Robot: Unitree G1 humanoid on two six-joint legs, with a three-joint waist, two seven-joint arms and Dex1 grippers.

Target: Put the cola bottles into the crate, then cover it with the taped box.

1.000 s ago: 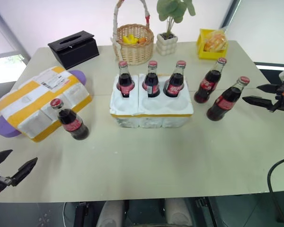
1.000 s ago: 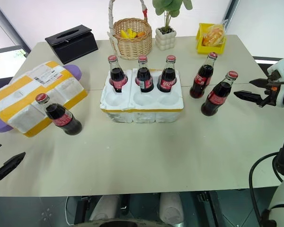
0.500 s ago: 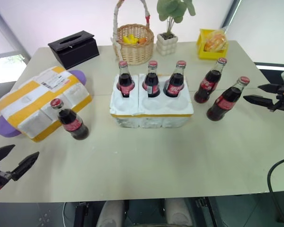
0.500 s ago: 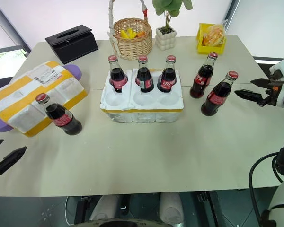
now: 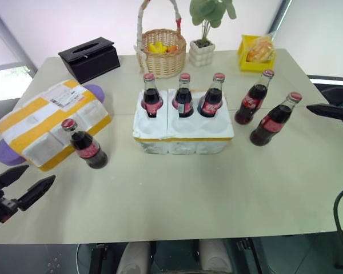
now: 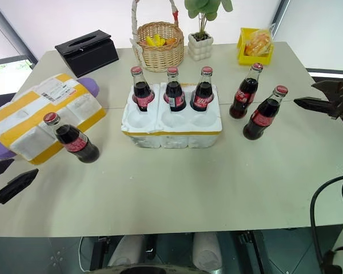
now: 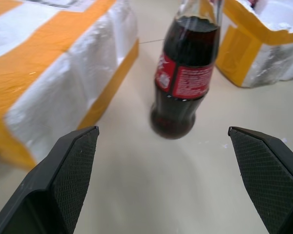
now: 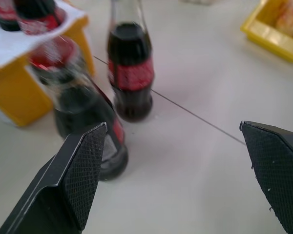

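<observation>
The crate [image 5: 183, 128] sits at the middle of the tabletop [image 5: 177, 194], a white foam tray with a yellow band around its sides. Three cola bottles [image 5: 183, 95] stand upright in its far row of wells; the three near wells are bare. Each bottle is dark glass with a red cap and a red label in white script.

At 3 o'clock from the crate two more bottles [image 5: 272, 120] stand upright on the tabletop, close together. At 9 o'clock, a single bottle [image 5: 84, 145] stands just beside the near corner of the taped box [image 5: 48, 123], which lies flat, white foam crossed by broad yellow bands with a shipping label on top.

The left hand [image 5: 24, 184] hovers off the tabletop's near left corner, at 7 o'clock from the single bottle, its two black fingers spread wide and holding nothing, aimed toward that bottle. The right hand [image 6: 323, 96] hangs at the tabletop's right edge, at 3 o'clock from the pair, fingers likewise wide apart and empty, pointing toward them.

Beyond the crate, at 12 o'clock, stand a wicker basket [image 5: 160, 54] and a potted plant [image 5: 203, 48]; a black tissue box [image 5: 89, 58] lies at 10 o'clock, a yellow tray [image 5: 254, 52] at 1 o'clock.
</observation>
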